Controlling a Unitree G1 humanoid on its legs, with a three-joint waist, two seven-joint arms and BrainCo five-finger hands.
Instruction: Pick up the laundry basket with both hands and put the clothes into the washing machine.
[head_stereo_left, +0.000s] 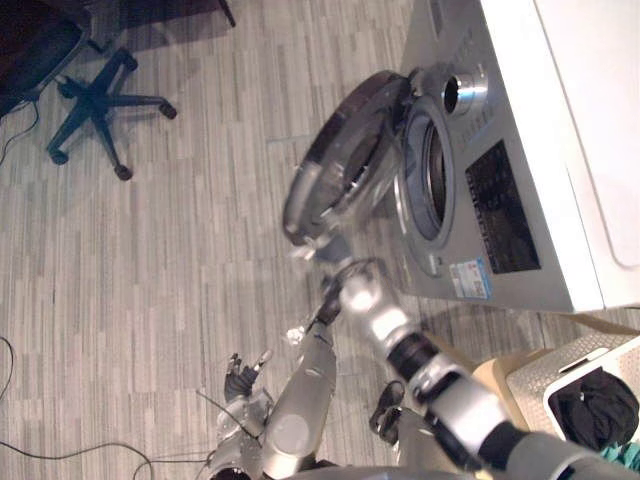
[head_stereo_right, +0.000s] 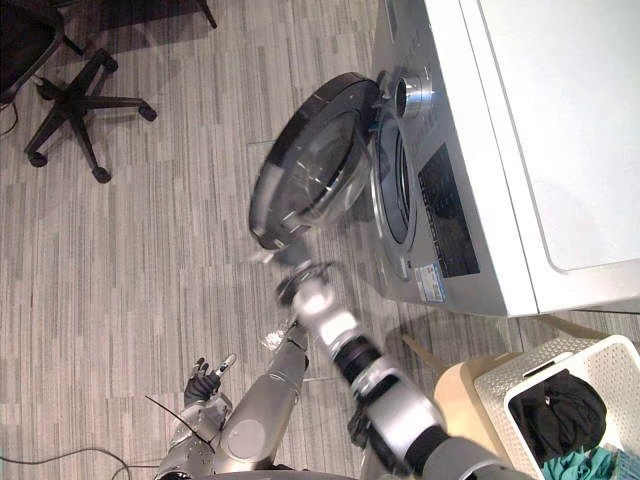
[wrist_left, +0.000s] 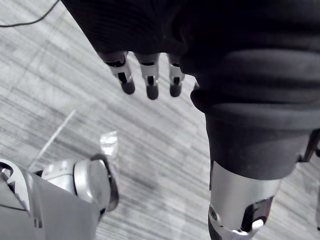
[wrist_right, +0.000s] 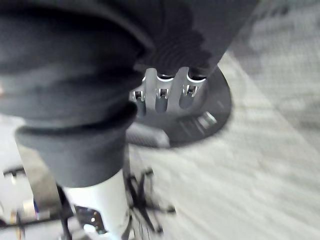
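Opening the washing machine (head_stereo_left: 500, 210) seems to be the step in hand. Our right hand (wrist_right: 165, 97) is up against the near edge of its round door (head_stereo_left: 340, 160), which stands open to the left of the drum mouth (head_stereo_left: 435, 180). That hand is not clamped on the rim but merely pressing it. We should carry the door wide so it cannot block the load, then turn right for the basket. Our left hand (head_stereo_left: 245, 375) hangs low over the floor (head_stereo_left: 150, 300), loosely spread and empty. We count one machine, one door and one white laundry basket (head_stereo_right: 600, 365), unheld at the near right. It holds one dark bundle (head_stereo_right: 565, 410) and one teal piece (head_stereo_right: 580, 468). One office chair (head_stereo_left: 95, 100) stands far left.
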